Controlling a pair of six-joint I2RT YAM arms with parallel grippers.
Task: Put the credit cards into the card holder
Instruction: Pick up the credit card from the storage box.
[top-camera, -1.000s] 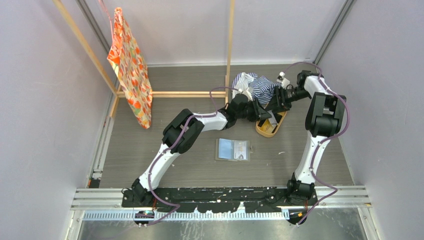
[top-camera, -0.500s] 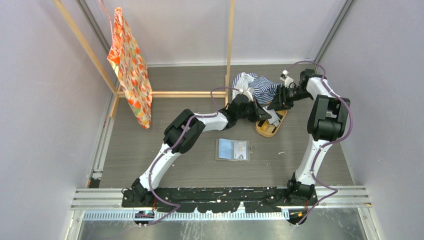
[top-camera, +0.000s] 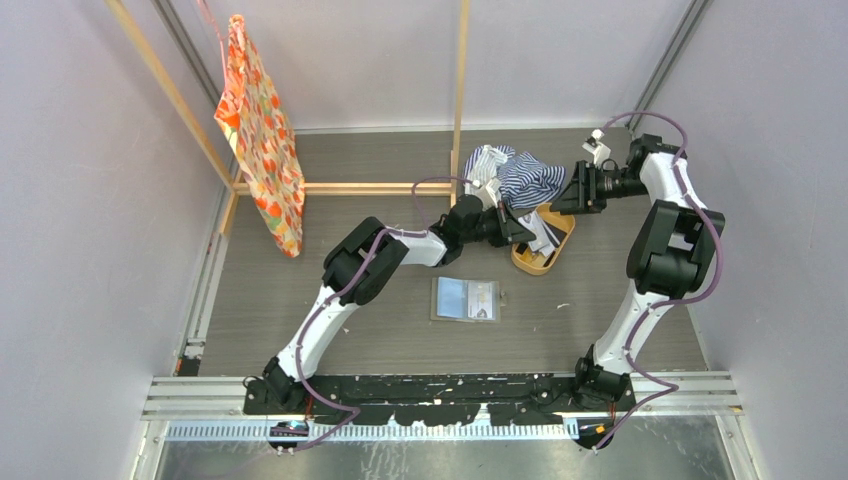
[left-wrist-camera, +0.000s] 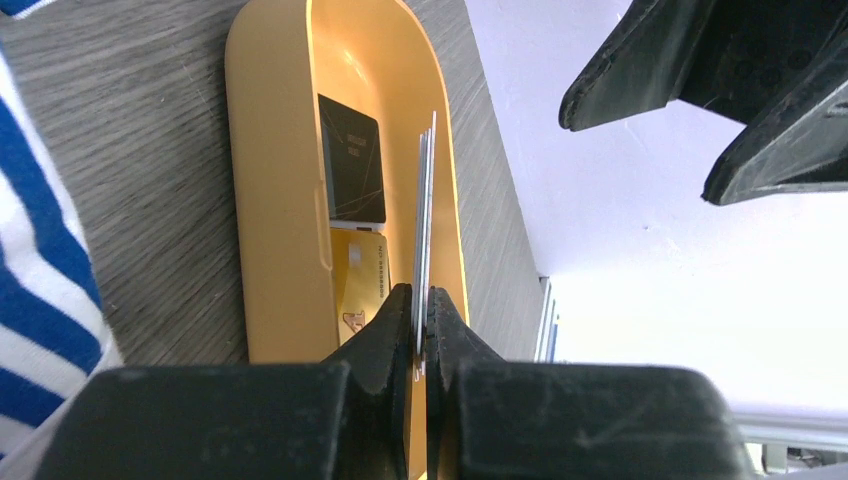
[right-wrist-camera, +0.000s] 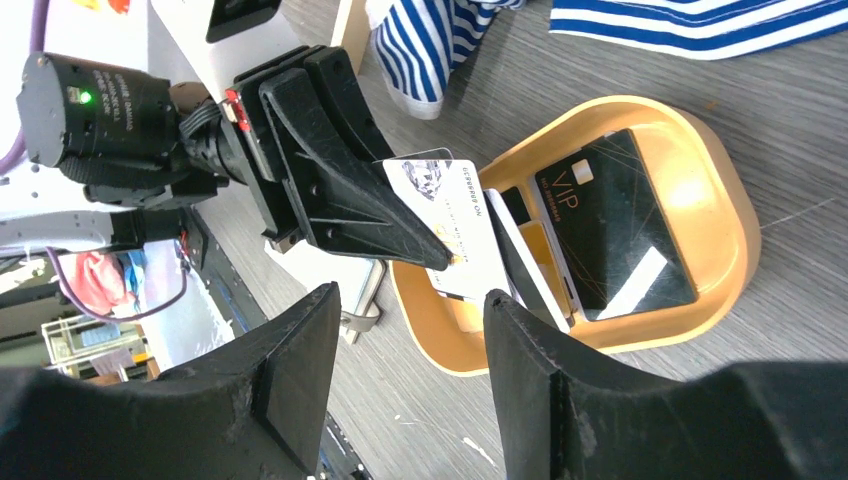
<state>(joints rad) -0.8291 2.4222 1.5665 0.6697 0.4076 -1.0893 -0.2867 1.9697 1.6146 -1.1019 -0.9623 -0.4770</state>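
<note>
Several cards in hand: the left fingers (left-wrist-camera: 396, 328) are clamped on a thin stack of pale whitish plastic credit cards (left-wrist-camera: 425, 200), pinched at one short end and held on edge above the oval orange-tan plastic tray (left-wrist-camera: 270, 180); two or three by the edges, though I cannot be sure of the count
Cards in the tray: a glossy black card (right-wrist-camera: 610, 225) lies flat on the tray floor; a gold-coloured card (left-wrist-camera: 360, 285) lies partly under it
Right fingers (right-wrist-camera: 290, 380): spread wide and holding nothing; near the tray's far end, facing the held stack
Card holder: the small grey-taupe soft folding wallet (top-camera: 466, 298) lies opened flat on the grey wood-grain tabletop (top-camera: 400, 340), apart from the tray and nearer the arm bases; a pale blue card shows on its left half
Cloth: a blue-and-white striped cloth (top-camera: 525, 178) is bunched just beside the tray
Handling, cards: light, stiff and slick, I judge; stacked faces are likely to slide and fan out under a loose pinch; squeezing across the flat faces at one end leaves the long free end to lead into a slot
Handling, flat cards: hard to get under; tipping one against the tray wall looks the easier hold
Handling, wallet: soft and light; it may skid or fold when a card pushes in, so pinning it with the free fingers seems wise
</note>
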